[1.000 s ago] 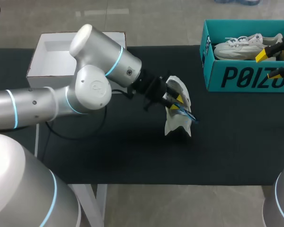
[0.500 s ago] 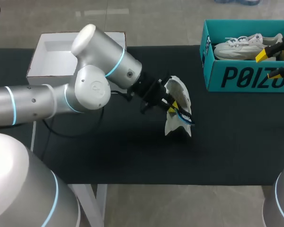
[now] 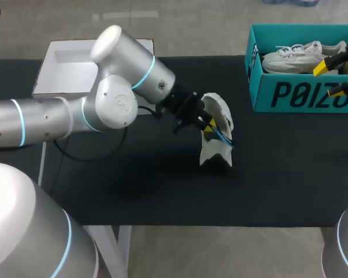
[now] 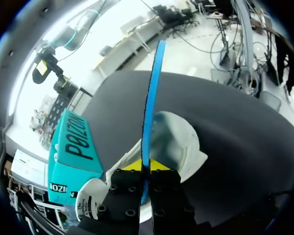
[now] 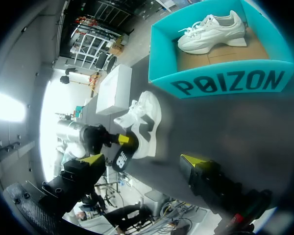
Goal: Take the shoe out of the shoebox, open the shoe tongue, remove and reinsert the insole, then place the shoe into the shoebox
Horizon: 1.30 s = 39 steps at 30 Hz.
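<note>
The black table carries the teal shoebox at its right far corner. The box is open on top, so it is ready to take the shoe back. Its white lid is parked at the left far corner, well apart and out of the working space. A second shoe lies lengthwise in the box.

The left arm comes in from the left and reaches past the lid to mid-table, where the white shoe rests on the bare cloth. It appears tipped onto its side with the opening turned toward that arm, which would give the fingers a straight way in. Its long axis runs roughly from the far edge toward the robot; which end is the toe I cannot say with confidence.

The blue insole is partly out of the shoe. In the left wrist view it shows edge-on, a thin strip running straight ahead from the fingers and over the shoe's mouth. Held this way, it looks ready to slide along the shoe's length rather than across it.

The left gripper sits at the shoe's opening, its yellow tips pinched together on the insole's near end. The right gripper hangs by the shoebox's near wall with its fingers spread wide and nothing between them, likely waiting for the return step.
</note>
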### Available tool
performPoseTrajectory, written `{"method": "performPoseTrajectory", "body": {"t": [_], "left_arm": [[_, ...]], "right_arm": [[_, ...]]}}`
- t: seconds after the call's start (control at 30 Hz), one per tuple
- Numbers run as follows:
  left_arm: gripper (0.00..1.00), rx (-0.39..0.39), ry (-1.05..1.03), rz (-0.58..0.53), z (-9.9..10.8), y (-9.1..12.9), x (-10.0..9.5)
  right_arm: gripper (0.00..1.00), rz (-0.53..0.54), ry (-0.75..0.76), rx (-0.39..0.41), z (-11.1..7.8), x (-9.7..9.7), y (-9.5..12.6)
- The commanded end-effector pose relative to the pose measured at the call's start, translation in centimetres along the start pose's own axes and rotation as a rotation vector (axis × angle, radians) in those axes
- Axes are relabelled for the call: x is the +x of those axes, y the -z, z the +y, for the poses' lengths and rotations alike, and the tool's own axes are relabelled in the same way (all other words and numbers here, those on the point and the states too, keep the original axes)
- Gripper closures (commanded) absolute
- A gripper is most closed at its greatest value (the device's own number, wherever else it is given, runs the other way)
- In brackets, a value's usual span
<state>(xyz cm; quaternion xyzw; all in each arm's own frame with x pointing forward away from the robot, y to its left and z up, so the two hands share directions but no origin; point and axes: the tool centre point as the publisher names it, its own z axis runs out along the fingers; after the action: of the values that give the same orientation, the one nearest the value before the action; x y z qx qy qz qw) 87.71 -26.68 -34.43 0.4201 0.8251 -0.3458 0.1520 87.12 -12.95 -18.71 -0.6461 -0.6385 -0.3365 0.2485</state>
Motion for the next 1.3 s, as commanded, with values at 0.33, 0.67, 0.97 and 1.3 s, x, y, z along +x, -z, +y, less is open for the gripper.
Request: {"method": "performPoseTrajectory", "body": {"t": [0.33,0.67,0.97,1.3], "left_arm": [[0.27,0.027,-0.023,-0.039,-2.7,1.1,0.3],[1.00,0.041,-0.052,-0.003,-2.9,-0.4,0.5],[1.00,0.001,-0.044,-0.011,-1.2,-0.8,0.6],[1.00,-0.099,0.007,-0.106,1.3,-1.9,0.7]], "right_arm": [[0.00,-0.002,-0.001,0.000,0.0,0.0,0.0],[0.00,-0.002,-0.001,0.000,0.0,0.0,0.0],[0.00,-0.002,-0.001,0.000,0.0,0.0,0.0],[0.00,-0.002,-0.001,0.000,0.0,0.0,0.0]]}}
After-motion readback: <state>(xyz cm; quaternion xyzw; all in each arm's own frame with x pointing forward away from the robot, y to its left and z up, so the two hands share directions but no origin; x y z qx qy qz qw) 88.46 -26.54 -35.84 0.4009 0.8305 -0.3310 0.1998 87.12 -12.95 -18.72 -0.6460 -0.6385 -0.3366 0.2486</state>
